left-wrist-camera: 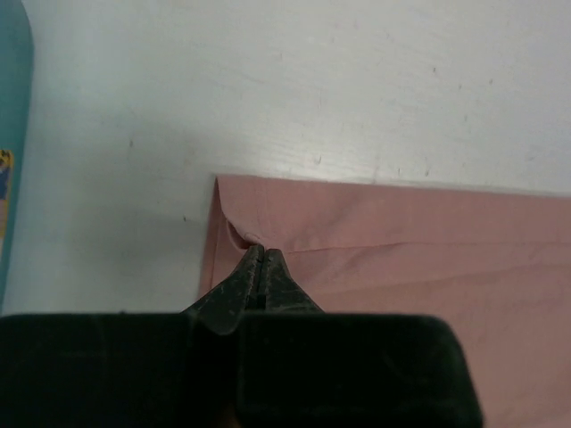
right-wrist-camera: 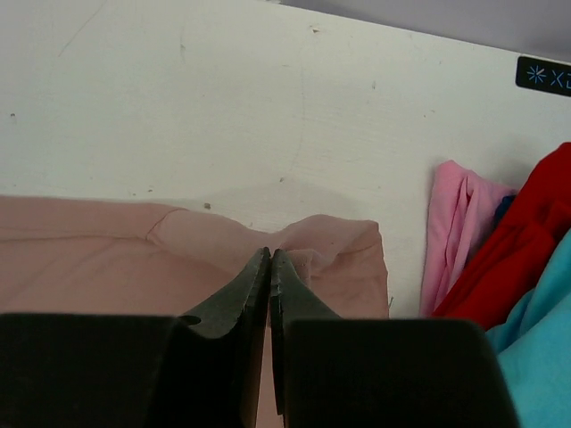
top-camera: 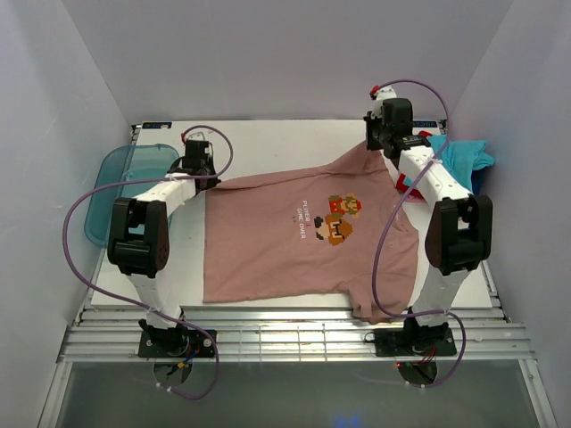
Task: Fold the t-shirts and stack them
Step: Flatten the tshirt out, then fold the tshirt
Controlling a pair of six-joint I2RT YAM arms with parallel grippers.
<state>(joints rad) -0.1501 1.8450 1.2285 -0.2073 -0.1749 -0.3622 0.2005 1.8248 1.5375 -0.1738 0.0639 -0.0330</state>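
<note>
The dusty-pink tee (top-camera: 285,241) lies spread flat, print up, across the middle of the table (top-camera: 268,138). The left end effector (left-wrist-camera: 260,251) is pinched tight on the tee's far-left corner, and the right end effector (right-wrist-camera: 269,256) is clamped on a bunched fold at its far-right corner. The other tees (top-camera: 459,156), pink, red and turquoise, are heaped just right of that. A teal tray (top-camera: 125,192) sits at the left edge.
</note>
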